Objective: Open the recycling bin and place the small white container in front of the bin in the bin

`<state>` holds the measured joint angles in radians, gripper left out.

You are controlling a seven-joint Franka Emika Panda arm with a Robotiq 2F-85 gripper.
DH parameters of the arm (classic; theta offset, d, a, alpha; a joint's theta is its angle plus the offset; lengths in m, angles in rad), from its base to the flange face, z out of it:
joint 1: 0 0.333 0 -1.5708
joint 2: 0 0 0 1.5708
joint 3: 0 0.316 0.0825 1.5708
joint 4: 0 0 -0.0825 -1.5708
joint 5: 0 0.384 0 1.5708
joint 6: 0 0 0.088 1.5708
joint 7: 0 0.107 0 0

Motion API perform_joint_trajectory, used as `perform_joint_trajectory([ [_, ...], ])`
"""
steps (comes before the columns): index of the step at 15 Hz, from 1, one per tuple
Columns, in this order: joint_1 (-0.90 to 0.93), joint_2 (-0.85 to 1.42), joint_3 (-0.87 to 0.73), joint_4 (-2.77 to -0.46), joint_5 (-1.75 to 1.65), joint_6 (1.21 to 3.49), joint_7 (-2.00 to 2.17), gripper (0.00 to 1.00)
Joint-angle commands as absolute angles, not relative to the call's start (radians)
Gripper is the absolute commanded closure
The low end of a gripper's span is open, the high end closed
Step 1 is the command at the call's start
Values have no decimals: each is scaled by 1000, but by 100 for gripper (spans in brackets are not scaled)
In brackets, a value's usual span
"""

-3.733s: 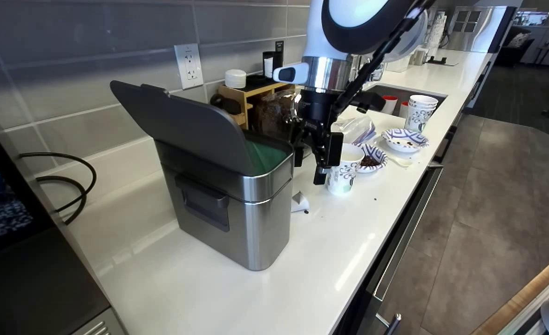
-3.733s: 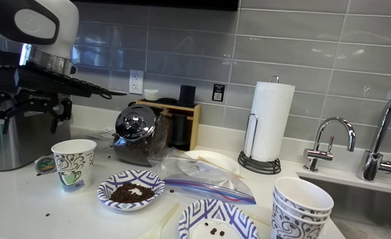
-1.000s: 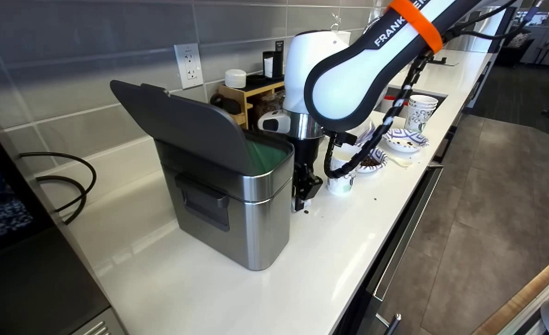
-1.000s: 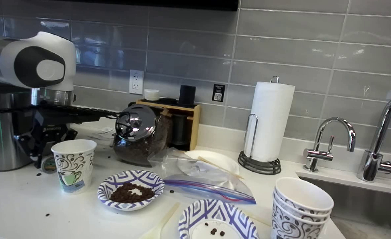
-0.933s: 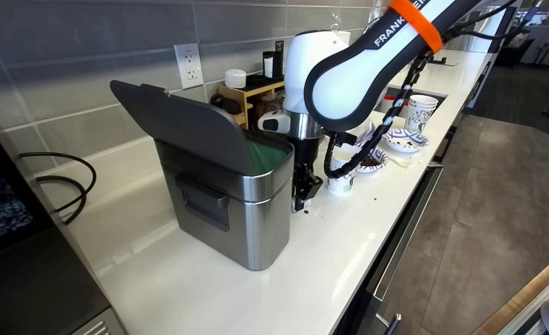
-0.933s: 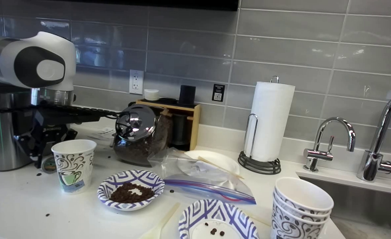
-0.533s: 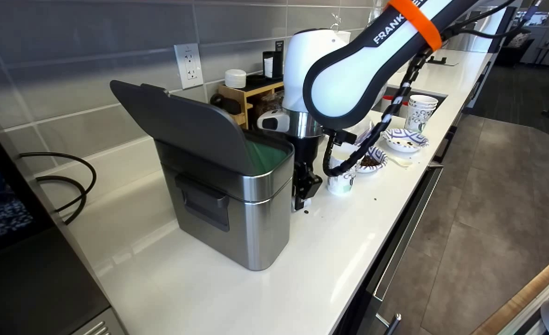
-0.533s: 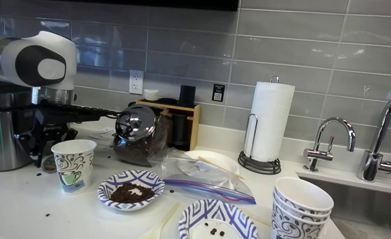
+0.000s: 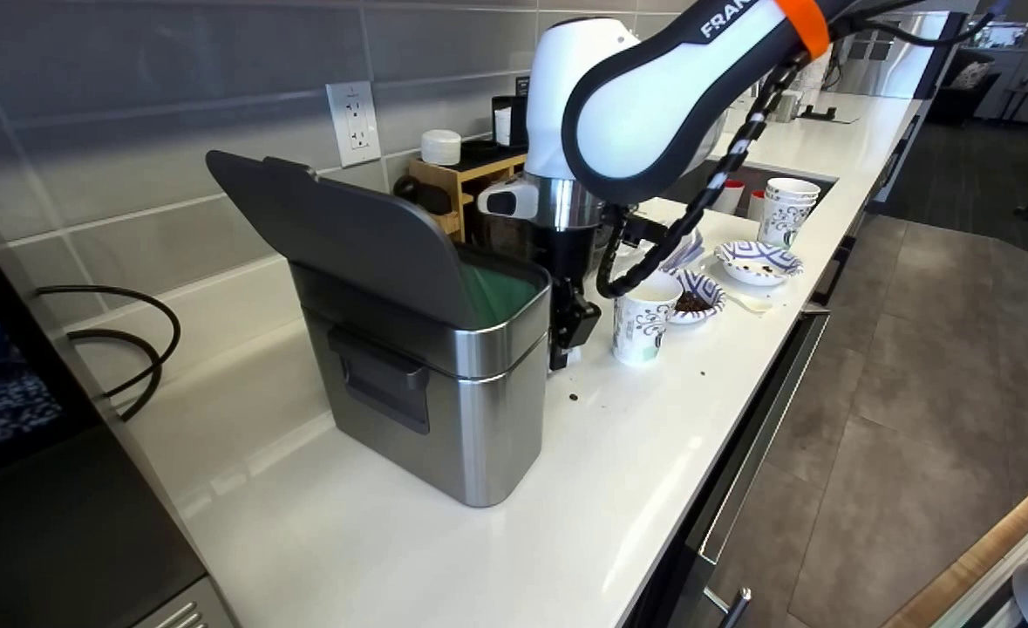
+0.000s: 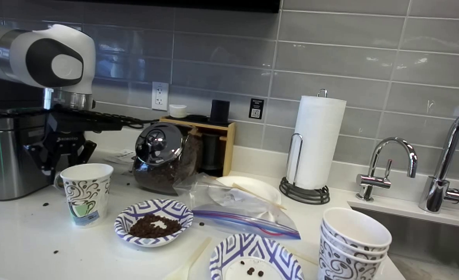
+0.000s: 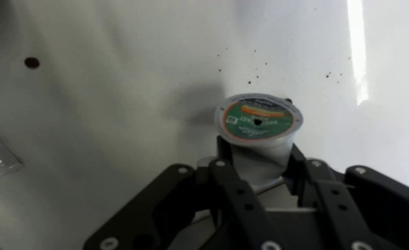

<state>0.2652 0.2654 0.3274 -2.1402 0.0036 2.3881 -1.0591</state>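
The recycling bin (image 9: 500, 419), boxy brushed steel, stands on the counter with its dark lid (image 9: 348, 235) raised and a green liner (image 9: 500, 296) inside. My gripper (image 11: 258, 154) is shut on the small white container (image 11: 260, 165), whose green-labelled top faces away from the palm in the wrist view. One finger presses on each side of its creased wall. In an exterior view the gripper (image 9: 570, 340) hangs beside the bin, just above the counter and below the bin's rim. Only a sliver of the container (image 10: 59, 182) shows behind a paper cup in an exterior view.
The patterned paper cup (image 10: 87, 198) stands close to the gripper. Beyond it are a bowl of coffee beans (image 10: 153, 223), a glass jar (image 10: 163, 159) and a plastic bag (image 10: 245, 210). Stacked cups (image 10: 354, 245) stand near the sink. The tiled wall (image 9: 173, 105) runs behind the bin.
Several seconds ago the gripper stood open above the container on the counter. It came down and shut on it. Over the last half second it has risen a little, carrying the container up.
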Motion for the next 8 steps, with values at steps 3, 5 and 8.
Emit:
perform_joint_trajectory([
  [3,259,196,337,-2106,7,2270,-1042,87],
  [5,259,174,334,-2098,12,2244,-1043,87],
  [8,253,134,330,-2093,41,2216,-1051,87],
])
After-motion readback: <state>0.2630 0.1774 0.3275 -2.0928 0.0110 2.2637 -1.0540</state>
